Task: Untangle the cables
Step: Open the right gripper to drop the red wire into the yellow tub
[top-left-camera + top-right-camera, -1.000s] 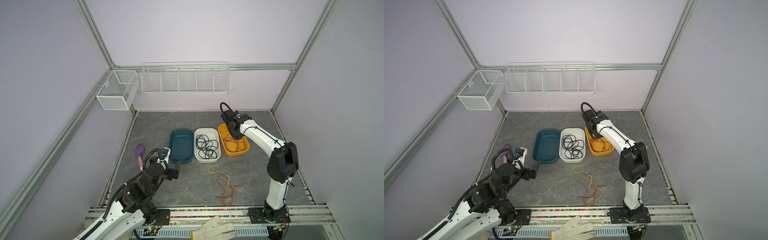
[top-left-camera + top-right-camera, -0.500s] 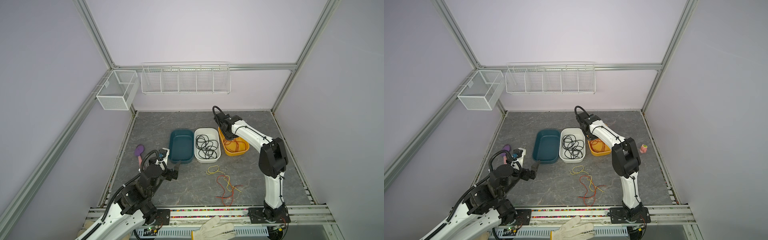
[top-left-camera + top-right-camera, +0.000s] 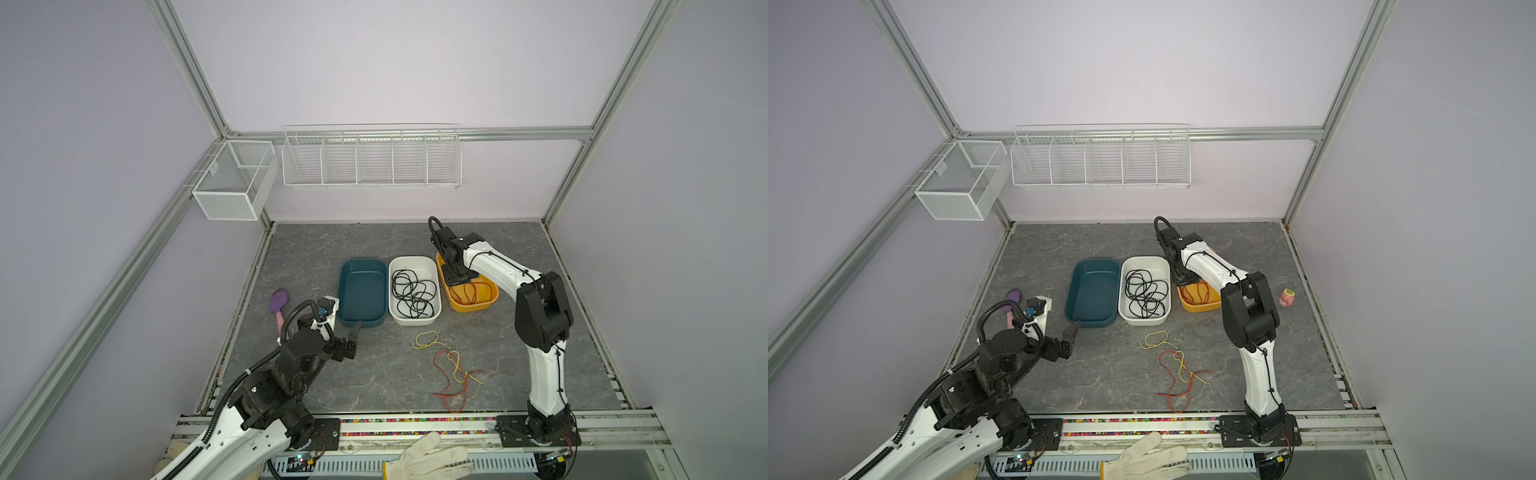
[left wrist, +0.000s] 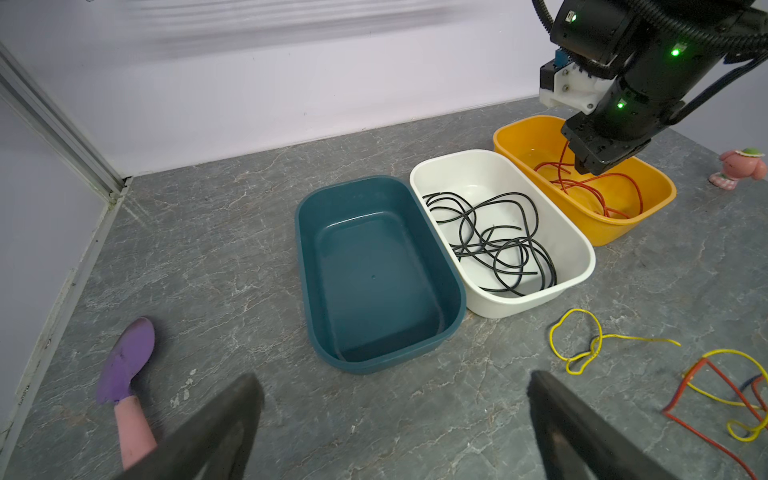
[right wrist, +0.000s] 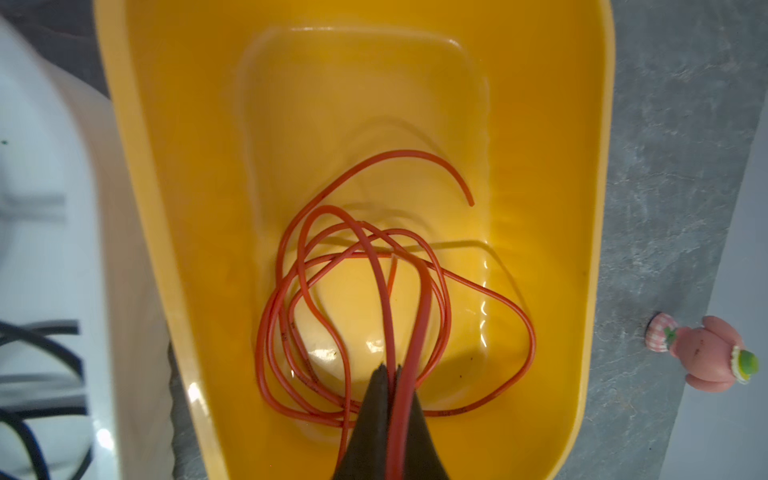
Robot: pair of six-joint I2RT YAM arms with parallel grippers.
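My right gripper (image 5: 390, 368) is shut on a red cable (image 5: 409, 152), whose loops lie in the yellow bin (image 5: 141, 174). In both top views this gripper (image 3: 457, 276) (image 3: 1181, 278) hangs over the bin's far end. Black cables (image 3: 413, 293) (image 4: 490, 232) lie coiled in the white bin (image 3: 411, 261). A loose yellow cable (image 3: 428, 338) (image 4: 577, 336) and a red and yellow tangle (image 3: 455, 374) (image 4: 723, 395) lie on the table. My left gripper (image 4: 395, 378) (image 3: 355, 332) is open and holds nothing, just in front of the teal bin (image 3: 361, 262).
A purple and pink spatula (image 3: 278, 301) lies left of the teal bin. A small pink toy (image 3: 1286, 297) stands right of the yellow bin. A white glove (image 3: 428, 459) rests on the front rail. Wire baskets (image 3: 370, 158) hang on the back wall.
The right arm's elbow has swung to the left, with its gripper still shut on the red cable over the yellow bin. The left gripper has hardly moved.
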